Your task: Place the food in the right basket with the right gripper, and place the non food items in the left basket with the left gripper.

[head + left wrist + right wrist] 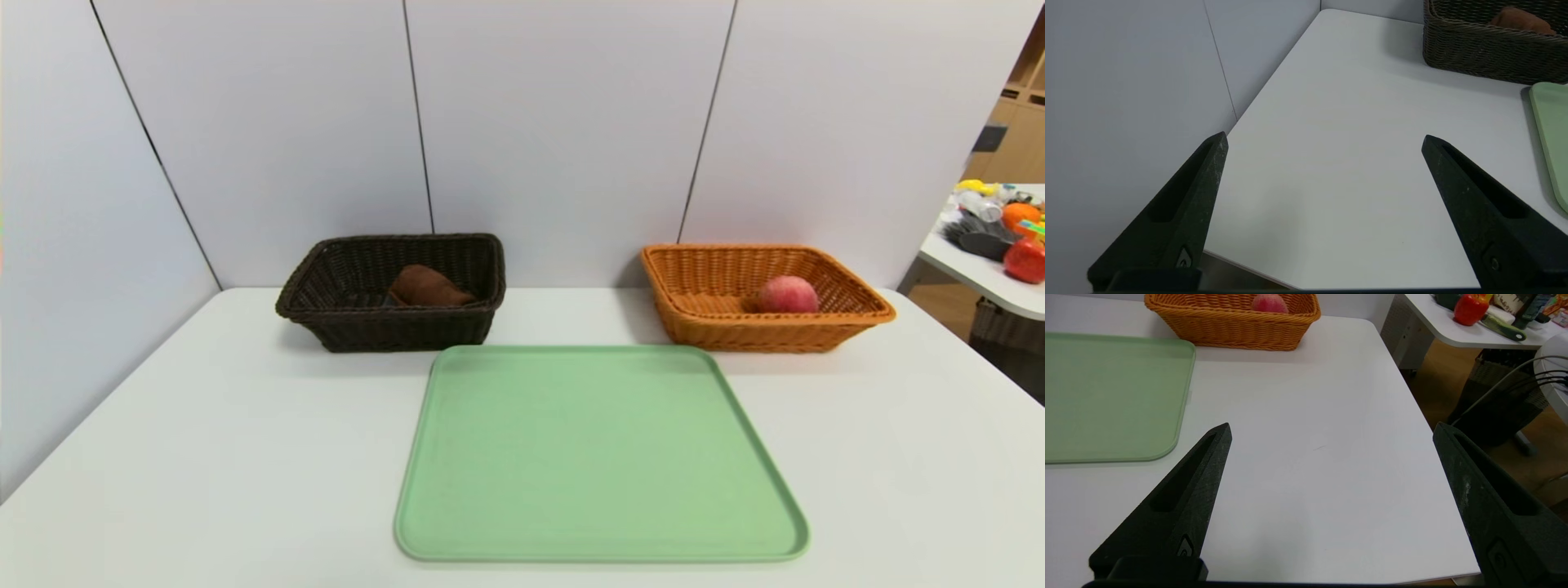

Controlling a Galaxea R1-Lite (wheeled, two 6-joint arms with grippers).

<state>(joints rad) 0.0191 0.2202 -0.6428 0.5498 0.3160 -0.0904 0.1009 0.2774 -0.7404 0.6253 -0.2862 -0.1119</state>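
Note:
A dark brown wicker basket [359, 327] stands at the back left of the white table and holds a brown item [426, 287], also seen in the left wrist view [1519, 18]. An orange wicker basket [849, 314] at the back right holds a pink-red peach [787, 295], whose top shows in the right wrist view [1269, 303]. Neither arm shows in the head view. My left gripper [1325, 139] hangs open over bare table near the front left corner. Over the table's front right part my right gripper [1331, 430] is open too, nothing between its fingers.
A pale green tray [596, 453] lies bare in the middle of the table, in front of both baskets. A second table [980, 278] at the far right carries several toys and fruits. Grey wall panels close the back and left.

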